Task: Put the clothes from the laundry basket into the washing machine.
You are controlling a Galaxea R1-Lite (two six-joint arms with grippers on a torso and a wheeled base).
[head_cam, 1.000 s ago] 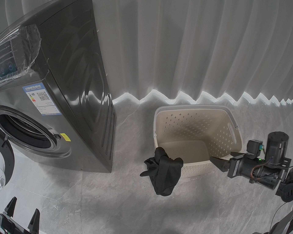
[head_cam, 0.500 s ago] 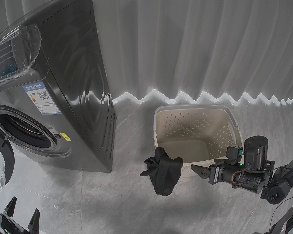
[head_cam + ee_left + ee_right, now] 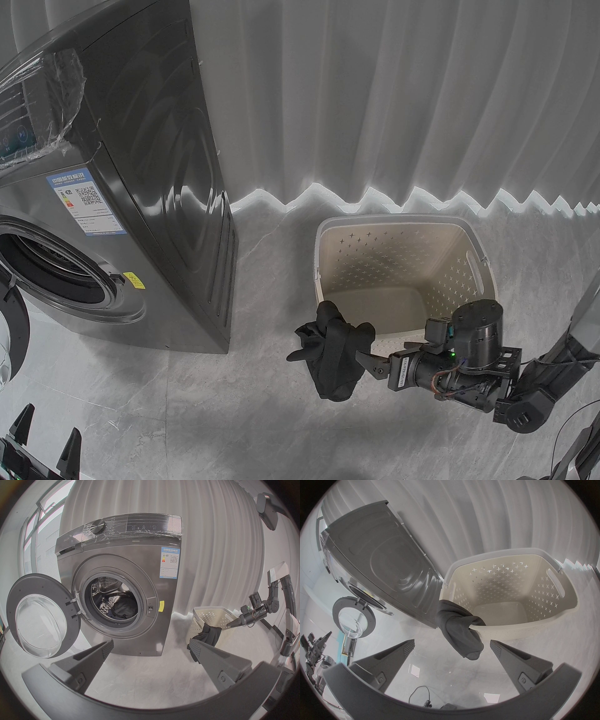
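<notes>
A black garment (image 3: 334, 356) hangs over the front left corner of the cream laundry basket (image 3: 400, 220), most of it dangling outside. My right gripper (image 3: 381, 349) is open and low in front of the basket, its fingertips just right of the garment. In the right wrist view the garment (image 3: 457, 630) sits between and beyond the fingers of that gripper (image 3: 451, 642). The basket's floor (image 3: 500, 612) is bare. The washing machine (image 3: 125, 187) stands left with its door (image 3: 40, 617) swung open and dark clothes (image 3: 123, 606) in the drum. My left gripper (image 3: 47, 434) is open well above the floor, far left.
White curtains (image 3: 406, 94) hang behind the basket and the machine. Grey tiled floor (image 3: 219, 400) lies between the machine and the basket. A loose cable (image 3: 420, 692) lies on the floor under my right arm.
My right arm has swung left and down along the basket's front, bringing its open gripper from the right side up to the black garment. The left gripper has kept still.
</notes>
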